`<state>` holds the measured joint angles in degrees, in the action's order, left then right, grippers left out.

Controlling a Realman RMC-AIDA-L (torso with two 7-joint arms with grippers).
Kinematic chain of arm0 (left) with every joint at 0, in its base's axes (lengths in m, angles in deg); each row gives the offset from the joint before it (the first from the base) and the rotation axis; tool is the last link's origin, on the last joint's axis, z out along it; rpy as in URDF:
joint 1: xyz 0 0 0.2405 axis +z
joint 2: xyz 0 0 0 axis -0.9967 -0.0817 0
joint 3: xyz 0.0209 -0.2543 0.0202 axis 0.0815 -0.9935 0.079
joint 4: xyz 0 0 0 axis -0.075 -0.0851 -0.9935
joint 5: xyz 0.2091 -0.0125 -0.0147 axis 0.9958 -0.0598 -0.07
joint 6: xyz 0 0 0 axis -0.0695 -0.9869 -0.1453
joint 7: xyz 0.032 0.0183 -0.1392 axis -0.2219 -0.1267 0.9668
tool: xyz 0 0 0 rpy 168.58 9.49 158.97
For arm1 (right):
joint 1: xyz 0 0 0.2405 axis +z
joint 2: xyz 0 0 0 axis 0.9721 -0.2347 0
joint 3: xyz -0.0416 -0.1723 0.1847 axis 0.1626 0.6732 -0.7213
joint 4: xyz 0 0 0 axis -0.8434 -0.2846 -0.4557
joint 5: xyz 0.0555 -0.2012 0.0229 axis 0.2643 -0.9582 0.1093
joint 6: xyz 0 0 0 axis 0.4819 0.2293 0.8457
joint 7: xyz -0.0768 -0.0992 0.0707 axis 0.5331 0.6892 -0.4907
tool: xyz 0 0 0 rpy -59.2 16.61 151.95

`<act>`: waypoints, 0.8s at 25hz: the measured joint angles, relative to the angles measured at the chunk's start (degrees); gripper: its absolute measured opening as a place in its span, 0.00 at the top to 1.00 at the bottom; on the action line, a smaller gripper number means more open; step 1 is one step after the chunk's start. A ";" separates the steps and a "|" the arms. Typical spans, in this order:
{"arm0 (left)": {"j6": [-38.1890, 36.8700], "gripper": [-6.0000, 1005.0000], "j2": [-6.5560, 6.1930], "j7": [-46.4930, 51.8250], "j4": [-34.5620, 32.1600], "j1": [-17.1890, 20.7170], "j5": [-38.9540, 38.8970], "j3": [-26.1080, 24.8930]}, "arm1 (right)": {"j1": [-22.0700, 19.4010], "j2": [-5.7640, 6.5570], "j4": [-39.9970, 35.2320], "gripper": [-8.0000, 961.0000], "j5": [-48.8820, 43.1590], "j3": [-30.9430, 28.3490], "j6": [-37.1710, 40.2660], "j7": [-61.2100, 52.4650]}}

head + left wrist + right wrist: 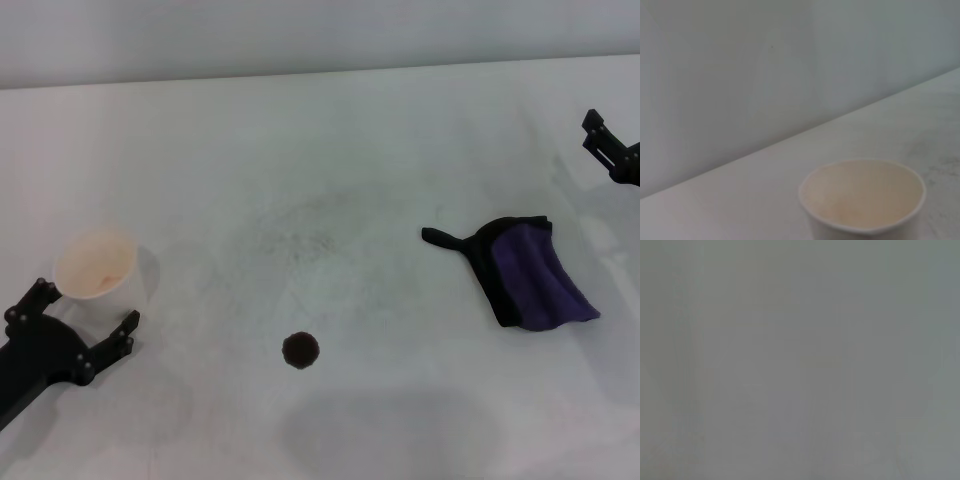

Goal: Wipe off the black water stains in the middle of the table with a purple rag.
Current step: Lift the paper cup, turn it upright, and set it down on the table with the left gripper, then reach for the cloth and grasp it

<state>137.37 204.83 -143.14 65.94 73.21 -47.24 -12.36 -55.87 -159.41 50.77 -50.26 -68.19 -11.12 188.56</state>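
The black water stain is a small round dark blot on the white table, near the front middle. The purple rag, with black edging and a thin black tail, lies crumpled on the table at the right, apart from the stain. My right gripper is at the far right edge, beyond the rag, open and empty. My left gripper is at the front left, open, with its fingers on either side of a paper cup. The right wrist view shows only plain grey.
A white paper cup stands upright at the left between my left fingers; it also shows in the left wrist view, empty. Faint grey scuffs mark the table's middle. A grey wall runs behind the table.
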 joint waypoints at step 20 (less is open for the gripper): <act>10.68 0.12 -0.24 -2.10 1.87 9.67 -9.74 -0.20 | -0.22 0.18 0.14 0.10 0.04 0.00 -0.20 0.05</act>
<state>148.05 204.59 -145.24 67.81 82.88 -56.97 -12.56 -56.09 -159.23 50.91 -50.23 -68.19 -11.32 188.61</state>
